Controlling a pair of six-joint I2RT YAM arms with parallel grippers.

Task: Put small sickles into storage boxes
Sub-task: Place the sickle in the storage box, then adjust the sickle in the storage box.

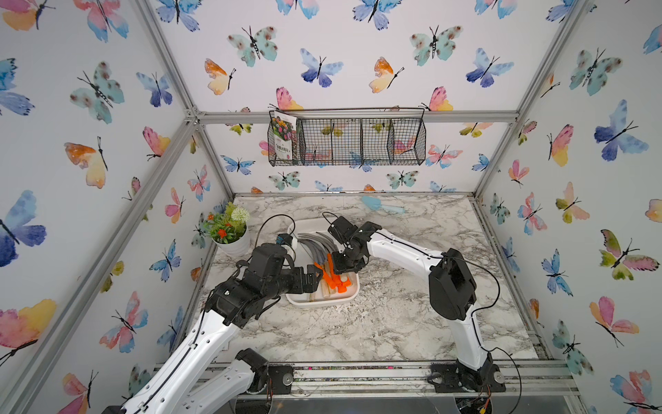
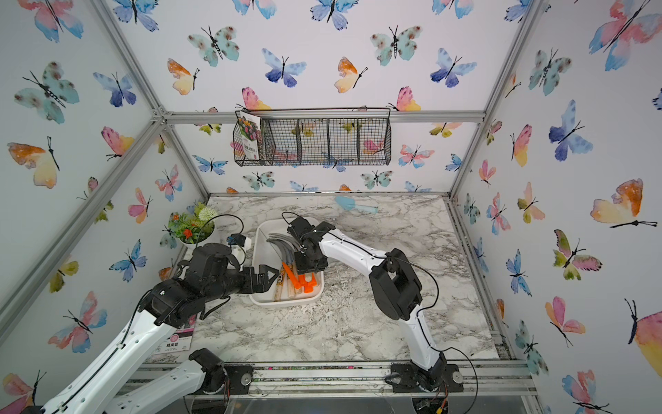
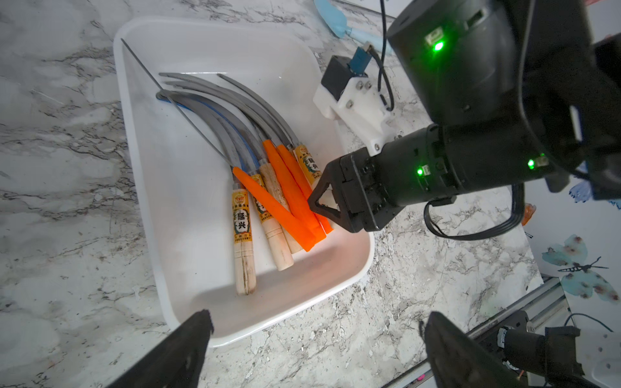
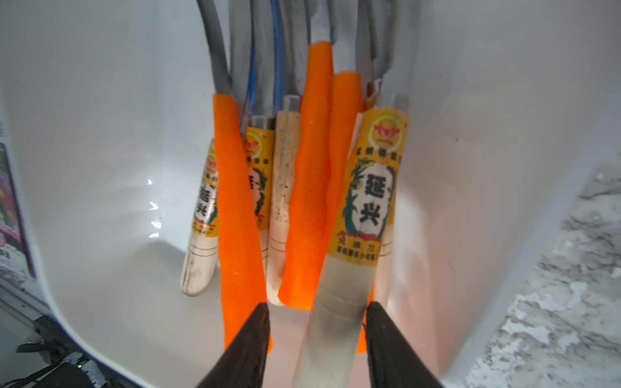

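Right claw (image 4: 317, 307) hangs over the right side of the tray (image 3: 201, 235), jaws parted loosely around a labelled wooden handle (image 4: 366, 201). The sickles (image 3: 262, 168) lie fanned inside, blades far. Left claw (image 3: 316, 324) gapes wide, empty, at the near-left rim.

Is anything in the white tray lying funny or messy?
Yes. One grey-bladed sickle with a bright orange handle lies slantwise across the pale wooden handles in the shallow white tray. Its blade crosses the other blades, which curve together. Nothing looks spilled or broken.
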